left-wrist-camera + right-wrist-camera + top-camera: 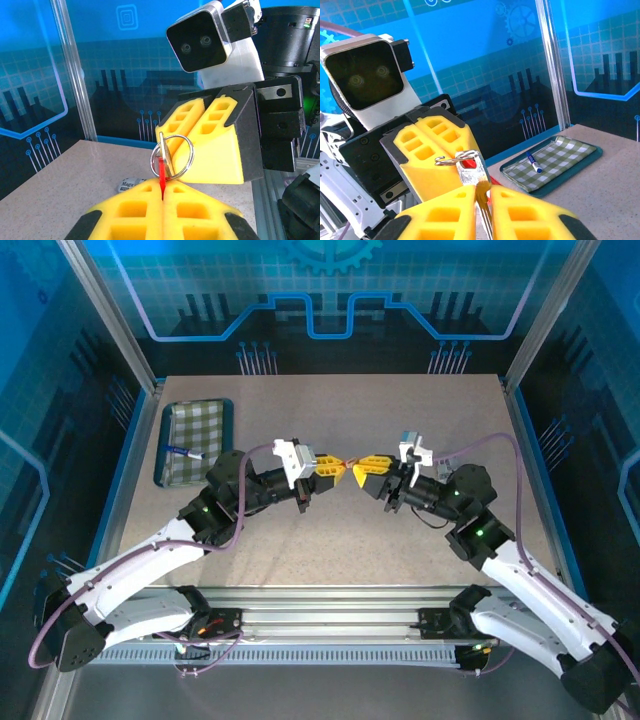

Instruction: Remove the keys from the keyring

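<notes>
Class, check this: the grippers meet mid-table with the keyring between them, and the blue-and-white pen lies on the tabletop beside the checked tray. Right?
No. The pen lies inside the checked tray, not beside it, as the right wrist view shows. The left gripper and right gripper do meet mid-table with the keyring between them.

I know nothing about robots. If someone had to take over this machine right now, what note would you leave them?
Left end effector: shut on the red tab of the keyring.
Right end effector: part open around the key, facing the left one, tips nearly touching.
Done: one end gripped and held in the air.
Left to do: the key looks threaded on the silver ring, so it is not yet off. Probably work it round and pull apart.
Aside: a pen lies in the checked tray.
</notes>
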